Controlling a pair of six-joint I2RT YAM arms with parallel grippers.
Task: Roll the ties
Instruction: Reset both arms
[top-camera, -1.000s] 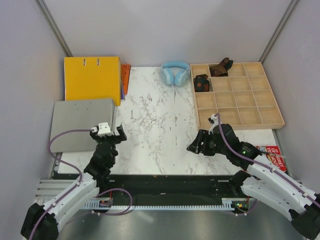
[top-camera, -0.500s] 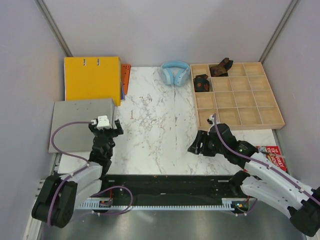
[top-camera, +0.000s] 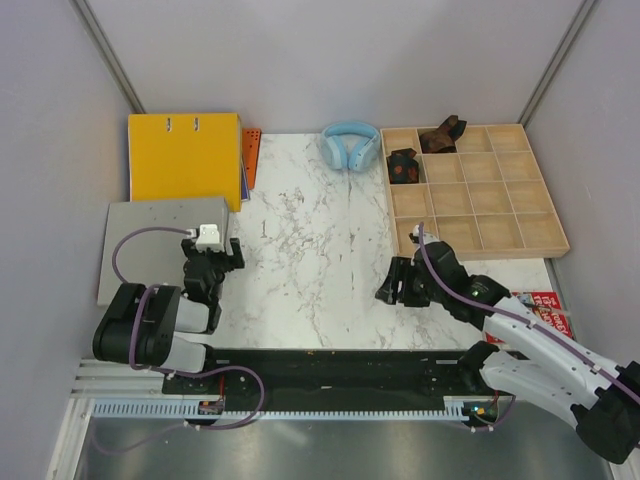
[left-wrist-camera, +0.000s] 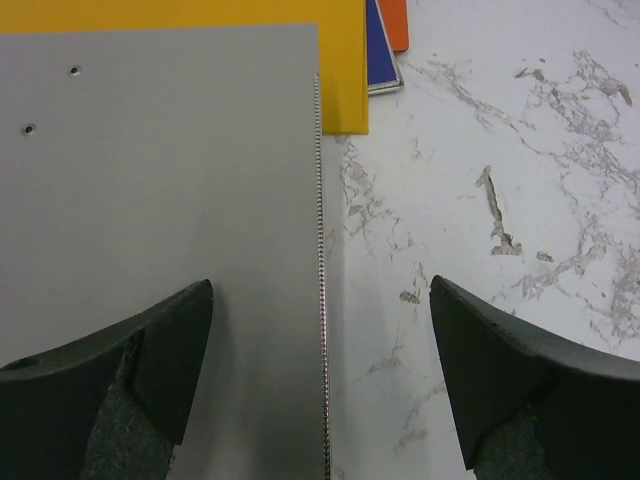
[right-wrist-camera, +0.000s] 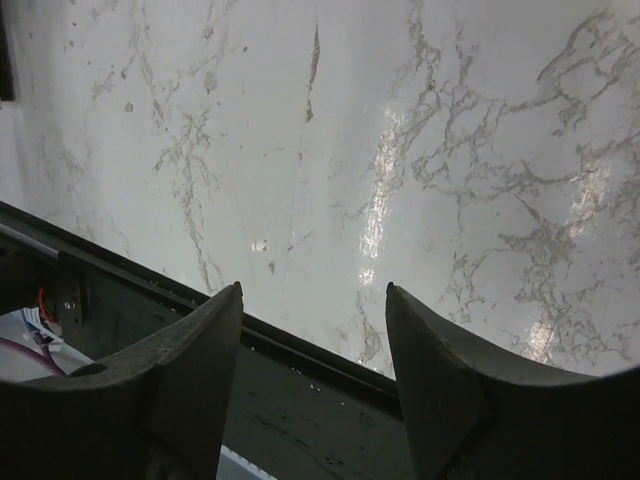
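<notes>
Back in the wooden tray (top-camera: 495, 232) sit a black-orange cloth tie (top-camera: 402, 166) and a brown tie (top-camera: 441, 134); my left gripper (left-wrist-camera: 320, 285) and right gripper (right-wrist-camera: 314, 290) gape wide, empty.

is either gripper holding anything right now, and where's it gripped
Nothing is held. The left gripper and right gripper are both open and empty; the black-orange tie and brown tie sit rolled in the wooden tray.

The divided wooden tray (top-camera: 500, 232) lies at the far right, with the light-blue headphones (top-camera: 350, 145) just left of it. The black-orange rolled tie (top-camera: 402, 166) and the dark brown rolled tie (top-camera: 441, 135) occupy separate compartments at its far-left corner.
</notes>
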